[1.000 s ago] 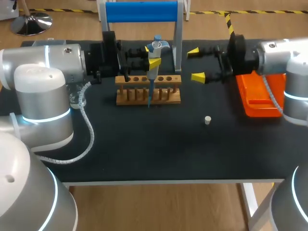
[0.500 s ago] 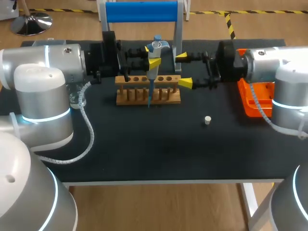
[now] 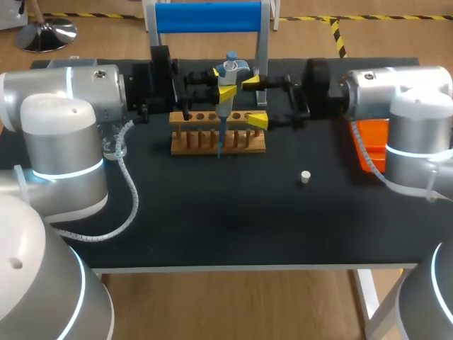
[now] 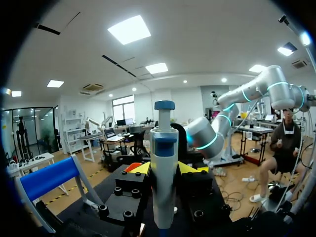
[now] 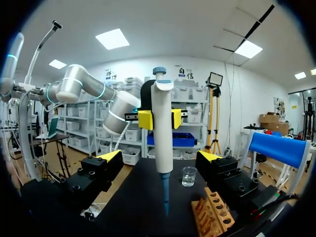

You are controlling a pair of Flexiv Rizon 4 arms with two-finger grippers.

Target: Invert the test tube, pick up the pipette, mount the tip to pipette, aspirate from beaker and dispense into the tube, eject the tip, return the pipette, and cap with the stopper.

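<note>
Black table [image 3: 212, 227] w/ wooden rack [image 3: 205, 142] mid-back, small white stopper [image 3: 306, 176] to its front-right, orange box [image 3: 369, 145] at right, clear beaker [image 5: 188, 176].

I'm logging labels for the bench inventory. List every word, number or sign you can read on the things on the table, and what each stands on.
None can be read.
The pipette shows no legible marking in any view; the wooden rack, the beaker, the white stopper and the orange tray carry no print that I can make out.
</note>
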